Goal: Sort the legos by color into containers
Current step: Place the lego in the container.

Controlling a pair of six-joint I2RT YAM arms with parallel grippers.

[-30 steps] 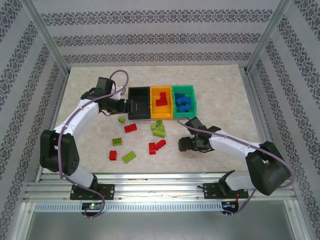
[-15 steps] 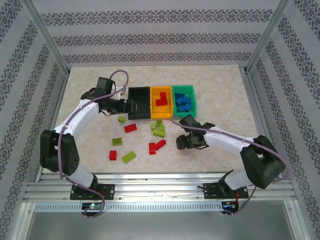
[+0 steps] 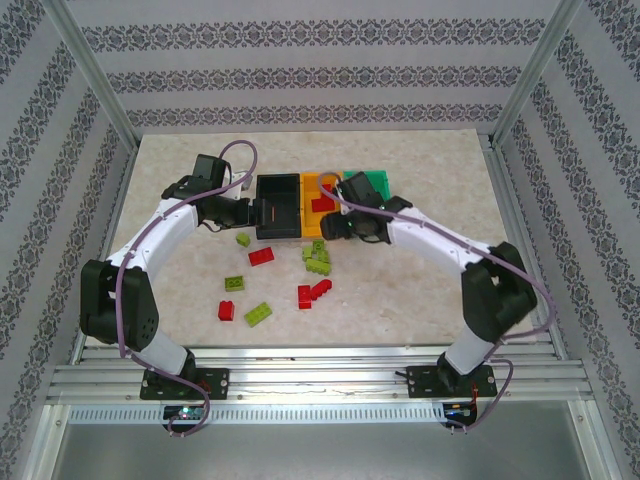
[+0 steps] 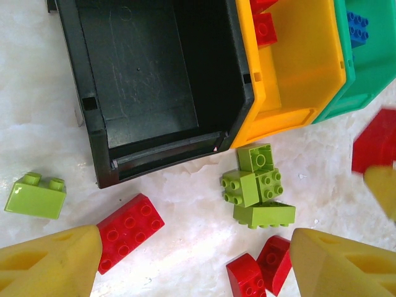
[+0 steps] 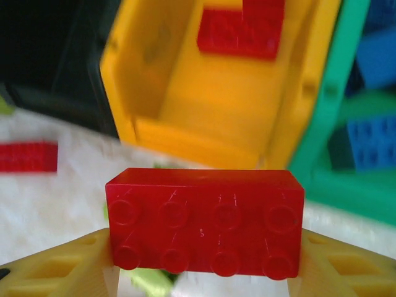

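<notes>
Right gripper [image 5: 204, 272]: pinching a red two-by-four studded plastic brick [image 5: 204, 223] by its short ends, poised just near of the near wall of the orange-yellow rectangular plastic bin [image 5: 204, 117], with other red bricks [image 5: 241, 31] at the bin's far end. Hazards, as judged: early release, dropping the brick onto the pale marbled table [image 4: 179, 192] among the lime green brick cluster [image 4: 257, 189]; low approach, catching the bin lip and shoving the row; drift right, landing it in the green plastic bin [image 5: 322, 93] beside the blue bricks [image 5: 371, 142]. Left gripper [image 4: 198, 266]: spread, empty, hovering by the near end of the black plastic bin [image 4: 148, 80]; close enough to the right arm [image 3: 440, 250] to risk a knock.
</notes>
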